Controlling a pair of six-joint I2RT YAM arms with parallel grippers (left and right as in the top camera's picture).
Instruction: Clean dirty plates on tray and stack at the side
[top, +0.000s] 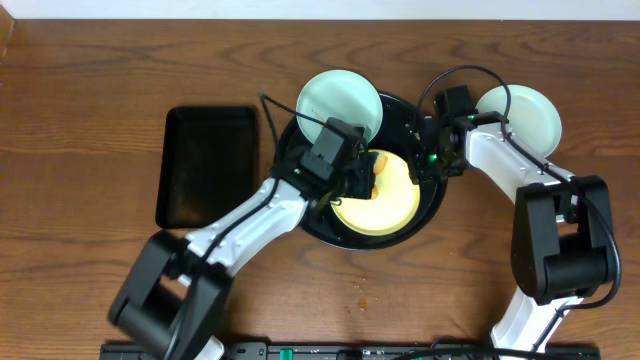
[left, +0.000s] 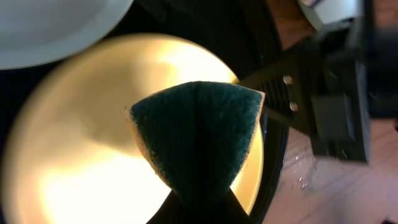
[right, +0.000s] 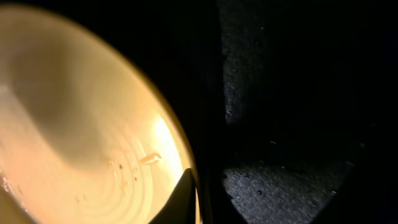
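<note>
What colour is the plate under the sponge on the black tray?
The round plastic plate is pale yellow, clearest in the left wrist view.

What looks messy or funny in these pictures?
The yellow plate has small specks near its edge, a few droplets lie on the table beside the tray, and one mint plate overhangs the tray's rim.

Overhead view looks straight down from well above, covering the whole tabletop. Left wrist view faces downward at close range. Right wrist view is closer still, looking steeply down. All three share the yellow plate, mid-frame overhead.
</note>
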